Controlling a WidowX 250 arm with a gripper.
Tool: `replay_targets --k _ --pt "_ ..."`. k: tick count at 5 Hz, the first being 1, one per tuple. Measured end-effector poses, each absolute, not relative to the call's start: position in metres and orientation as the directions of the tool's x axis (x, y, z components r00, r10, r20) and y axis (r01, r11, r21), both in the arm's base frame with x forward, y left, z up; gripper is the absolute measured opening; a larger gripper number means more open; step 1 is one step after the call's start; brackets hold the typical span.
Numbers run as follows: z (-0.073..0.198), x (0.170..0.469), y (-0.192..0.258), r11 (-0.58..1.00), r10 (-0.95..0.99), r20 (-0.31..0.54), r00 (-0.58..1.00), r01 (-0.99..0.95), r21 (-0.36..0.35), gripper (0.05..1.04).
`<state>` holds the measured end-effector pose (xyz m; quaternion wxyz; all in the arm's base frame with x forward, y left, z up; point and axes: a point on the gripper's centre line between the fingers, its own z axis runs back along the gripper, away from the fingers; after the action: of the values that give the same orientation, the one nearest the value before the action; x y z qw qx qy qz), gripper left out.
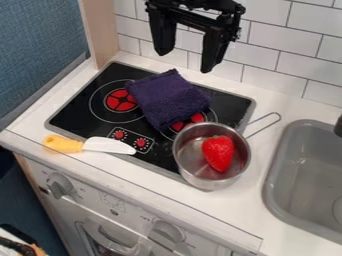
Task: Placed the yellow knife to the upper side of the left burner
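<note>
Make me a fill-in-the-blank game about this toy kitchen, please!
A red ____ sits in the metal pot.
The knife has a ____ handle.
The purple cloth lies on the ____ stove.
Behind the tool is a wall of white ____.

Missing words: strawberry; yellow; black; tiles.

A white counter (291, 106) carries a black stovetop (79, 111) with a purple cloth (167, 98) on it; a yellow-handled knife (90, 144) (blade pointing right) lies along the stovetop's front edge, and a metal pot (189, 167) stands at its front right corner.
</note>
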<state>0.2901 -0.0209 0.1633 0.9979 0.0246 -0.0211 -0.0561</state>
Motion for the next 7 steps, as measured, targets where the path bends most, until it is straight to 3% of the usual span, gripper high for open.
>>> replay_targets --k 1,2,4,5,7 --pt "0.155 0.290 -0.020 0.991 -0.121 0.014 0.993 0.120 0.051 1.001" --pt "0.132 0.282 -0.010 0.945 -0.318 -0.015 0.948 0.318 0.070 1.001" --pt "0.096 0.259 0.049 0.865 -0.479 -0.073 0.875 0.484 0.133 1.001" --pt "0.077 0.249 0.087 0.789 -0.606 -0.057 0.793 0.609 0.080 1.001" --pt "0.055 0.236 0.128 0.706 -0.704 -0.014 0.710 0.703 0.084 1.001"
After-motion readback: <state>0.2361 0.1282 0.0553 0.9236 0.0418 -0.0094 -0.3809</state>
